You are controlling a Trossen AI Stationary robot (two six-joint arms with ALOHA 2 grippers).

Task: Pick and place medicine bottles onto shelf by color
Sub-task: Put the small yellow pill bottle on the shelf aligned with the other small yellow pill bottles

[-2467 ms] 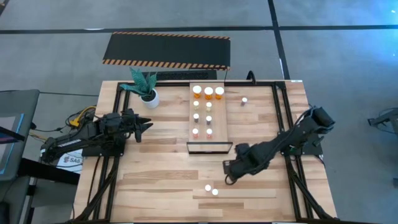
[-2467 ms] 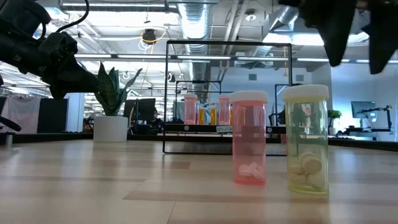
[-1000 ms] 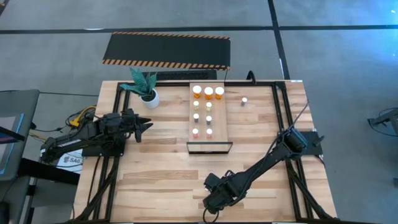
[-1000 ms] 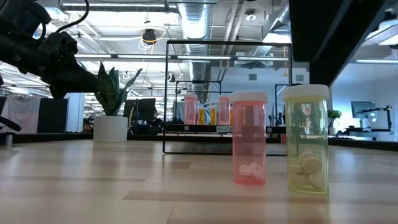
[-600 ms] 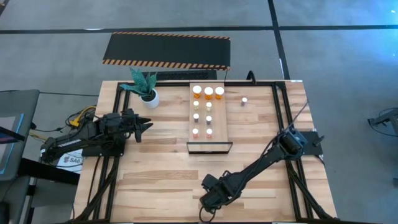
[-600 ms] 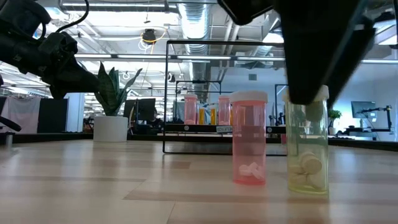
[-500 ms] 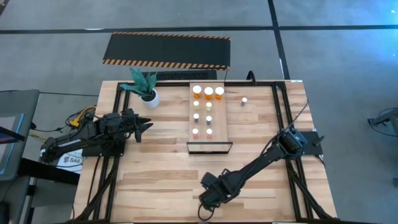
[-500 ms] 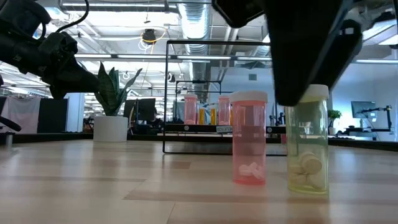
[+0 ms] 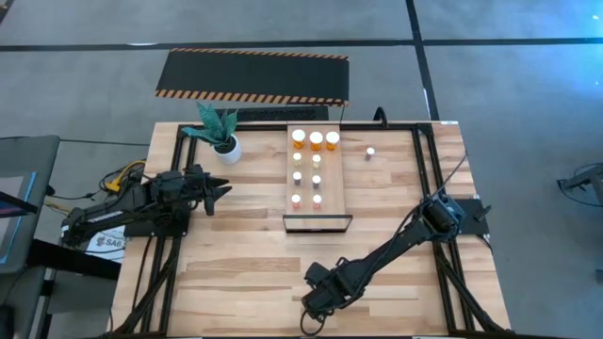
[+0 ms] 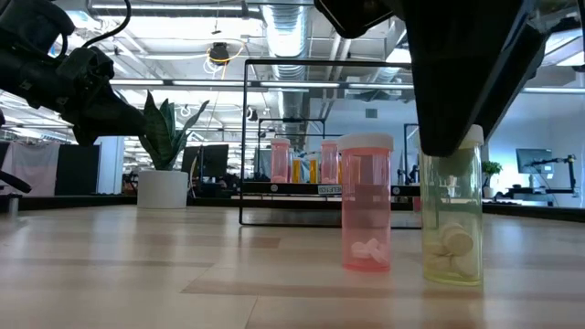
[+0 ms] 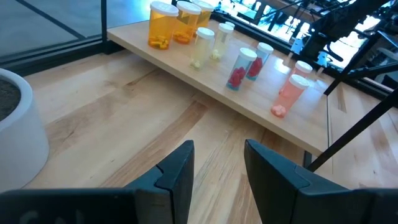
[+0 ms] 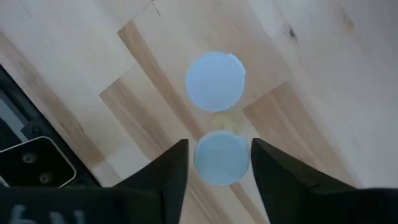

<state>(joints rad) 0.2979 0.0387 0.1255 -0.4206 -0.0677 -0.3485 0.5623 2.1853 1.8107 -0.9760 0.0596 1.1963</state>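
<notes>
From above, a plank-topped wooden table (image 9: 245,264) carries a long pale wood shelf board (image 9: 337,188) at its far middle. On the board stand three orange white-capped medicine bottles (image 9: 316,140) in a row at the far end, with two short columns of smaller bottles nearer. One small bottle (image 9: 370,152) stands alone on the table, right of the board. A white pot with a green plant (image 9: 225,143) sits left of the board, and a black mat with striped orange edges (image 9: 252,75) lies beyond the table. The left gripper (image 9: 220,191) rests over the table's left side, pointing toward the board. The right gripper (image 9: 314,303) reaches down at the near edge, hiding what is beneath it.

At table height, a pink white-capped bottle (image 10: 366,203) and a yellowish white-capped bottle (image 10: 452,219) stand upright just beside each other on the near tabletop. The right arm's dark bulk hangs over the yellowish bottle's cap.

The left wrist view shows its fingers (image 11: 177,171) spread apart, holding nothing, with the board's bottles well beyond.

The right wrist view looks straight down on two white caps. The nearer cap (image 12: 221,158) lies between the parted fingers (image 12: 171,167); they have not closed on it.
</notes>
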